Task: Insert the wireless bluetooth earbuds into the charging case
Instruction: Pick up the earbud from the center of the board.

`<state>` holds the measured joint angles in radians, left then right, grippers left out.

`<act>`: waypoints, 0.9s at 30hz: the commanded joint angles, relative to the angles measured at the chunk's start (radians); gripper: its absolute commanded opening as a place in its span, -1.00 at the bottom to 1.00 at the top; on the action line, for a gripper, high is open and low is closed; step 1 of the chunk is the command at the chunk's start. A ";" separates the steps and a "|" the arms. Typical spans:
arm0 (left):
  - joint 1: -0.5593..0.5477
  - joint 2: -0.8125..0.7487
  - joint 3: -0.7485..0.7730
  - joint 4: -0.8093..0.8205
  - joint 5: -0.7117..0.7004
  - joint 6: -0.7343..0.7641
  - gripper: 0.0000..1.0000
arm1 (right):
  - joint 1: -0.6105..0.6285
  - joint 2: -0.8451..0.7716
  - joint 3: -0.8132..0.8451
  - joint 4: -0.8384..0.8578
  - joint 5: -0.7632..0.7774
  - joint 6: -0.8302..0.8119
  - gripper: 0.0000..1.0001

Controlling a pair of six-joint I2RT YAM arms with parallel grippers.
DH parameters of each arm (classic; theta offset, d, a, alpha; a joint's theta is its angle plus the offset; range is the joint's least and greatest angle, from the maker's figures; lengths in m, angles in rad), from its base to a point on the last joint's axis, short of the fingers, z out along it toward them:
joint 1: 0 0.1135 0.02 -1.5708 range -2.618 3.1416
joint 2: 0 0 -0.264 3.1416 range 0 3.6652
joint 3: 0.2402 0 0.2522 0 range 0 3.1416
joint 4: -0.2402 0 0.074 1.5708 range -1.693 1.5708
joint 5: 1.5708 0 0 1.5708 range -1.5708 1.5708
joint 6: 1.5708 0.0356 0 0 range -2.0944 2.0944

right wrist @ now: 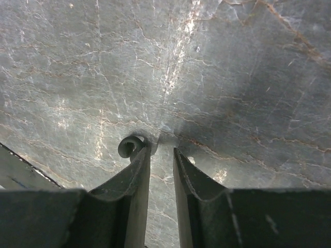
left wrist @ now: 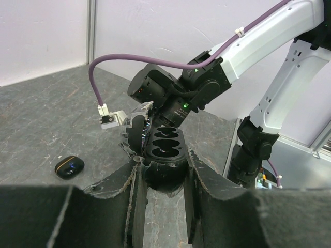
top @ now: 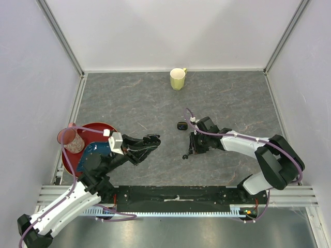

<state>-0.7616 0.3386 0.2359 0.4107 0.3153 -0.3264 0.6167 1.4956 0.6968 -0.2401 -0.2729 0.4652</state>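
On the tabletop (top: 129,103), top cam: one earbud (top: 185,156) lies just beside the right pincer (top: 193,150). Left wrist: left pincer (left wrist: 163,165) clamps the open charging case (left wrist: 164,142), wells empty. Right wrist: jaws barely apart w/ nothing between, earbud against one finger's outer side. Prob v. light + slick; pinch across its body.

Left arm (top: 67,200): white shell on the long link, black rounded joint housings, small white block (top: 116,139) at the wrist.
Right arm (top: 241,144): same build, with white links between bulky black joints.
Cables: a purple cable (left wrist: 129,60) loops along each arm. It ends in a white plug (left wrist: 107,119) and is held by a white tie (left wrist: 239,32).
Markings: a small green light (left wrist: 185,107) glows on the right wrist housing.
Jaws: matte black, long and tapered, with rough, scuffed, pale-flecked edges.
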 commanded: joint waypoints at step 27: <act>-0.002 0.034 -0.007 0.074 0.019 -0.053 -0.95 | -0.005 0.043 0.015 0.085 -0.094 -0.020 -0.33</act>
<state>-0.7616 0.3813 0.2287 0.4446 0.3225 -0.3519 0.6121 1.5215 0.6960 -0.1932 -0.3347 0.4747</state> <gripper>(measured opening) 0.361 0.330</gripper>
